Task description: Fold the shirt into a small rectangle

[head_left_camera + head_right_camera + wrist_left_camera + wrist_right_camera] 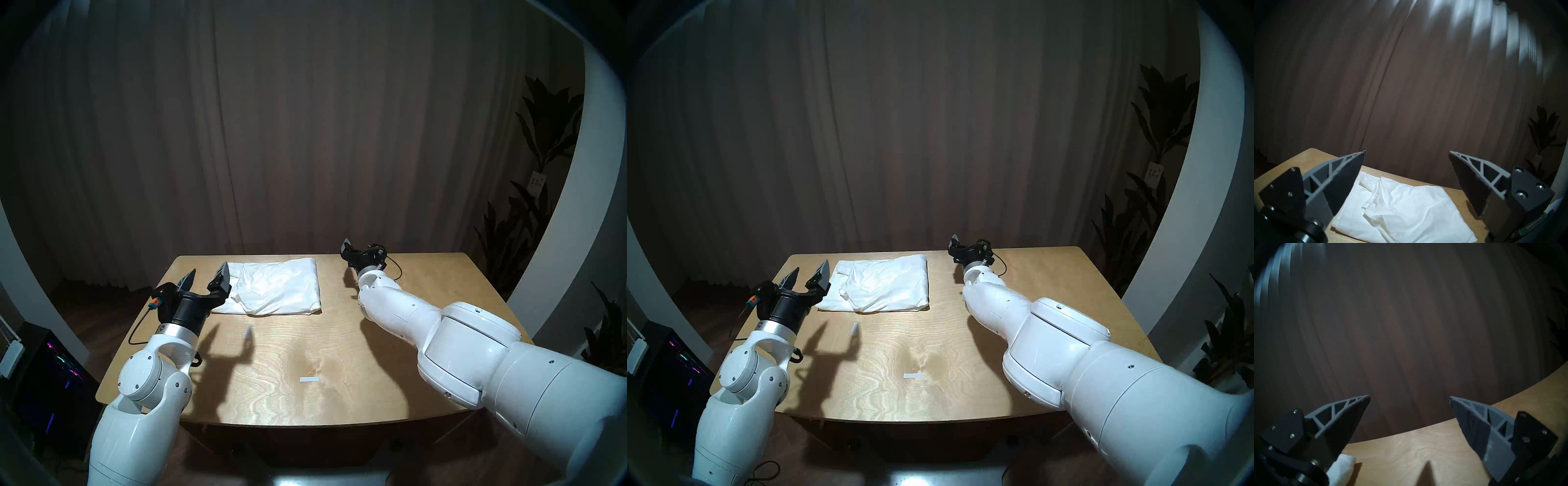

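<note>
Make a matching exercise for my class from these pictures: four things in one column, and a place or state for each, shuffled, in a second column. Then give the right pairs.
Things
1. shirt
2. left gripper
3. right gripper
4. white tape strip

Places or states
A. open, raised beside the folded cloth's left edge
B. stuck flat on the bare wood near the table's front
C. folded in a rough rectangle, lying on the far left part of the table
D. open, near the table's far edge, to the right of the cloth

Pairs: 1-C, 2-A, 3-D, 4-B
</note>
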Controlling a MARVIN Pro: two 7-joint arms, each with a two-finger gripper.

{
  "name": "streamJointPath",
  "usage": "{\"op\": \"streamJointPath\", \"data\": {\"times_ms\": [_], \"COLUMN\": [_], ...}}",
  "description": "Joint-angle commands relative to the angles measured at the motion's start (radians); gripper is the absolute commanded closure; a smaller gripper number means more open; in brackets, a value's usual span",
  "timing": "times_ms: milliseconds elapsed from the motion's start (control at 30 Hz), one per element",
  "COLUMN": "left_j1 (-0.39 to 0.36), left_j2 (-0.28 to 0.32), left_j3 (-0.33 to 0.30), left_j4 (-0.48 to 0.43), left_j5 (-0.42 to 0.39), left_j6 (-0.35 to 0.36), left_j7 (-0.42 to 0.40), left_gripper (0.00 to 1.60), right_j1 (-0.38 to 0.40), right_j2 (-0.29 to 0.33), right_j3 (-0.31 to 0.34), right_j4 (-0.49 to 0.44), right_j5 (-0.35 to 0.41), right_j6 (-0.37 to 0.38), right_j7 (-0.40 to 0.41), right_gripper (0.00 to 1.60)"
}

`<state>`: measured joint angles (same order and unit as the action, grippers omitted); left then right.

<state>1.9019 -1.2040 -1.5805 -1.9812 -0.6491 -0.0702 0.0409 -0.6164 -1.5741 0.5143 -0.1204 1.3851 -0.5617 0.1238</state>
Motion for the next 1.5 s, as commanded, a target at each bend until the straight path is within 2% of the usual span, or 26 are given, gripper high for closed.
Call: {"op": "streamJointPath", "data": {"times_ms": [0, 733, 1467], "left_j1": [-0.079, -0.254, -0.423], "left_j2": [0.015, 0.026, 0.021], "left_j3": [0.037, 0.141, 0.225], "left_j4": [0.015, 0.151, 0.302], "left_j5": [0.055, 0.176, 0.276], "left_j6": [0.001, 0.011, 0.022], "left_j7": [0.000, 0.002, 0.004], "left_gripper": [0.00, 0.00, 0.00], "right_j1": [0.037, 0.043, 0.050], "right_j2": [0.033, 0.051, 0.062], "right_j3": [-0.005, -0.029, -0.058], "right_j4": [0.004, 0.008, 0.005], "right_j5": [-0.011, -0.056, -0.093], "right_j6": [-0.044, -0.103, -0.128], "right_j7": [0.004, 0.023, 0.034], "right_gripper": [0.00, 0.00, 0.00]}}
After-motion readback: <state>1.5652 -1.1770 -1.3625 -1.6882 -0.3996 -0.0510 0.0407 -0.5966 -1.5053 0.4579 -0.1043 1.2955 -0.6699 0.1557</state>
